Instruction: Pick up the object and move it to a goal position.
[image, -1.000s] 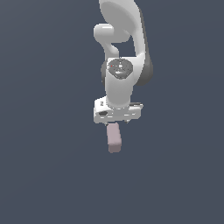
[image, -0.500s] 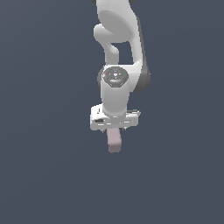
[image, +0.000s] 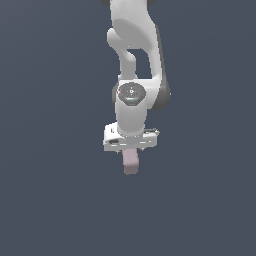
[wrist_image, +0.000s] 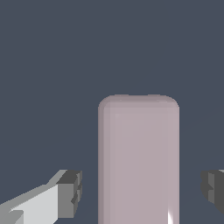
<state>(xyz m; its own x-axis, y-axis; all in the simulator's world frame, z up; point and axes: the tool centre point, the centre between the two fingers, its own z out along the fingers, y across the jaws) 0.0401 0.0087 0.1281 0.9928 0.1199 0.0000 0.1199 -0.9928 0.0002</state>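
The object is a pale pinkish-mauve block with rounded edges (image: 130, 161). It lies on the dark grey surface and sticks out from under the white hand in the exterior view. My gripper (image: 130, 149) is right over it, with most of the fingers hidden by the hand. In the wrist view the block (wrist_image: 138, 157) fills the middle, between my gripper's (wrist_image: 142, 191) two dark-tipped fingers. One fingertip (wrist_image: 70, 192) and the other (wrist_image: 214, 188) each stand clear of the block's sides with a gap. The gripper is open and straddles the block.
The plain dark grey surface (image: 50, 200) runs all around. The white arm (image: 134, 60) rises above the hand in the exterior view. No other object shows.
The hand has come down lower over the block and shifted slightly to the exterior view's left. The block has not moved.
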